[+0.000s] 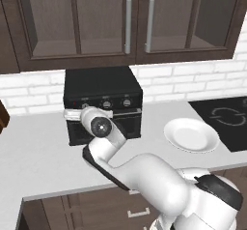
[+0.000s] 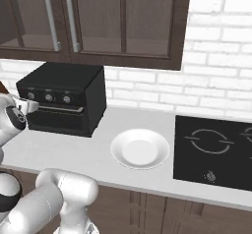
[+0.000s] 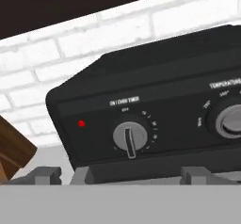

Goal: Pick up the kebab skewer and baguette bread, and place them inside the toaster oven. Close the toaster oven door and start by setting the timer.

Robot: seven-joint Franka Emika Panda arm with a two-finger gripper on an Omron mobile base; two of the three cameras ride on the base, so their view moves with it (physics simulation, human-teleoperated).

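Note:
The black toaster oven [image 1: 102, 86] [image 2: 64, 78] stands on the counter against the brick wall. Its door [image 1: 128, 127] [image 2: 66, 120] looks shut. My gripper [image 1: 72, 114] [image 2: 29, 106] [image 3: 122, 177] hovers in front of the oven's left end at knob height, open, with nothing between its fingers. In the hand view the timer knob [image 3: 130, 137] sits just above and between the fingertips, close ahead. A small red light [image 3: 82, 123] glows to its left, and a second knob [image 3: 230, 122] is at the right. The kebab skewer and the baguette bread are hidden.
An empty white plate [image 1: 191, 135] [image 2: 140, 148] lies on the counter right of the oven. A black cooktop [image 1: 226, 118] [image 2: 216, 147] is further right. Dark glass-door cabinets [image 1: 128, 21] hang above. A brown wooden object [image 3: 12, 152] stands left of the oven.

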